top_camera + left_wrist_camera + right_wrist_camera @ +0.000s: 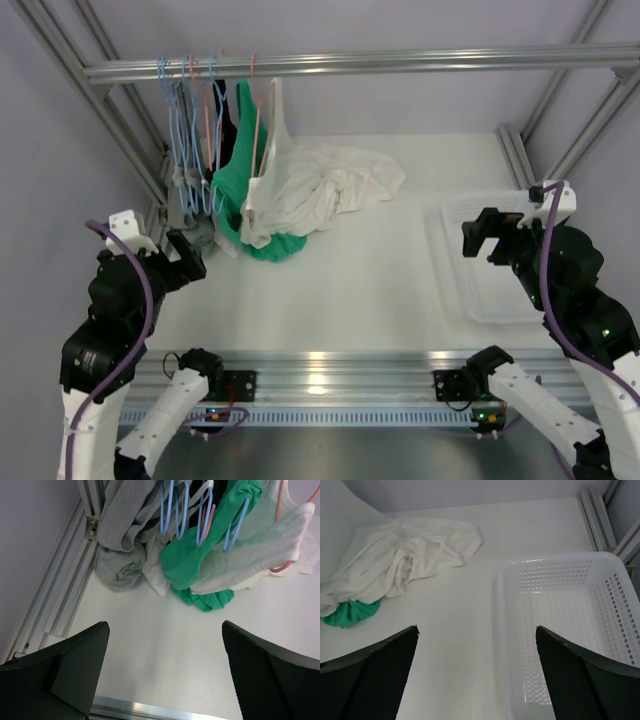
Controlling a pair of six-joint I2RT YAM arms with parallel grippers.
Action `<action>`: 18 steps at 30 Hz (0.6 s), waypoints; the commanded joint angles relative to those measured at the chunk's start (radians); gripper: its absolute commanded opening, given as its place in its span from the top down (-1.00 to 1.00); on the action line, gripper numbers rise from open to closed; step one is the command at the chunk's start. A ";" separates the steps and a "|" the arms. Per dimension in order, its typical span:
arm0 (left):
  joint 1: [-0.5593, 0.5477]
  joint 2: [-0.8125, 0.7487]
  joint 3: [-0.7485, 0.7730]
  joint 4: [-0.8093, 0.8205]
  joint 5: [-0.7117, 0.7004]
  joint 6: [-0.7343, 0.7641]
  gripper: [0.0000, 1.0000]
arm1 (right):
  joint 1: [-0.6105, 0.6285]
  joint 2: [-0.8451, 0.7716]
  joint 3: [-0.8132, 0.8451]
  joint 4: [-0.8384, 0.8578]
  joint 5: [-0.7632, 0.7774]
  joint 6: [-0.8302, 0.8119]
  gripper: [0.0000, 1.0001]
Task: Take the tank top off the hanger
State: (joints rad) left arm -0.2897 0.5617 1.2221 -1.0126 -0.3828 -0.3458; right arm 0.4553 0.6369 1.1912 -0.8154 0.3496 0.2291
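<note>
The white tank top (pixel 318 186) hangs by its straps from the pale pink hanger (pixel 257 118) on the rail, and its lower part lies crumpled on the table to the right. The left wrist view shows the tank top (pixel 260 547) stretched over the pink hanger (pixel 278 504) at the upper right. In the right wrist view its heap (pixel 405 560) lies at the upper left. My left gripper (pixel 185 255) (pixel 165 626) is open, high and to the left of the clothes, with nothing between its fingers. My right gripper (pixel 487 238) (pixel 476 628) is open over the table beside the basket.
A green garment (pixel 240 185) (pixel 195 560) and a grey one (pixel 122 535) hang left of the tank top among light blue hangers (pixel 185 110). A white perforated basket (pixel 470 290) (pixel 506 645) sits at the right. The metal rail (pixel 420 62) spans the frame.
</note>
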 commanded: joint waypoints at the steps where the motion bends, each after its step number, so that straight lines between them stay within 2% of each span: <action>1: -0.003 0.014 0.028 0.012 0.004 -0.007 -0.98 | 0.006 -0.005 0.001 -0.002 0.034 0.007 -0.99; 6: -0.003 0.047 0.124 0.025 0.051 -0.009 -0.98 | 0.006 0.000 -0.001 0.002 0.019 0.007 -0.99; 10: -0.003 0.139 0.292 0.052 0.229 0.013 -0.98 | 0.006 0.006 -0.005 0.007 0.005 0.004 -0.99; 13: -0.003 0.297 0.417 0.046 0.341 0.044 -0.98 | 0.006 0.006 -0.008 0.013 -0.007 0.006 -0.99; 18: -0.015 0.639 0.615 0.048 0.372 0.065 -0.98 | 0.006 0.006 -0.018 0.031 -0.021 0.012 -0.99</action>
State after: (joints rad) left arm -0.2943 1.0206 1.7844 -0.9825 -0.0875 -0.3096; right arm 0.4553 0.6373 1.1885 -0.8104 0.3424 0.2298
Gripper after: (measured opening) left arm 0.990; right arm 0.993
